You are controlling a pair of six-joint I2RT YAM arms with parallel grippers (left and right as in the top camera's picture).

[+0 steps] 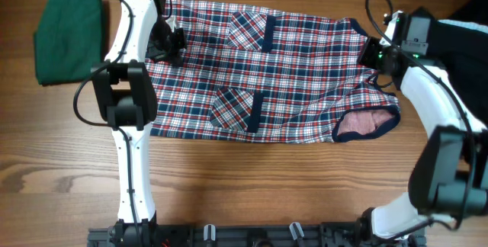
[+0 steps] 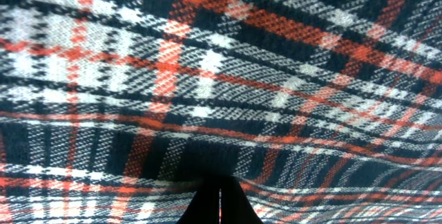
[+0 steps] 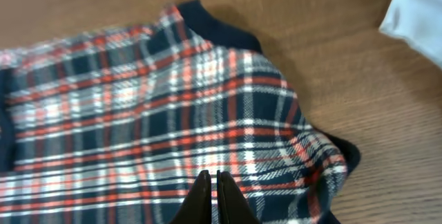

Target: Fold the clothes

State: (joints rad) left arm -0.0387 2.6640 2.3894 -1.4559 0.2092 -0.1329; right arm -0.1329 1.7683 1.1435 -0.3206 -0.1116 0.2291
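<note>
The plaid dress lies spread flat across the table, hem to the left and navy-trimmed armholes to the right, with two pockets facing up. My left gripper is at the hem's far left edge. In the left wrist view plaid cloth fills the frame and bunches at the shut fingertips, which pinch it. My right gripper is at the shoulder end. Its fingers are shut with their tips raised over the plaid; no pinched cloth shows. A dark-green garment lies folded at the far left.
A black and white garment lies at the back right corner, its pale edge showing in the right wrist view. Bare wooden table runs along the front. Both arm bases stand at the front edge.
</note>
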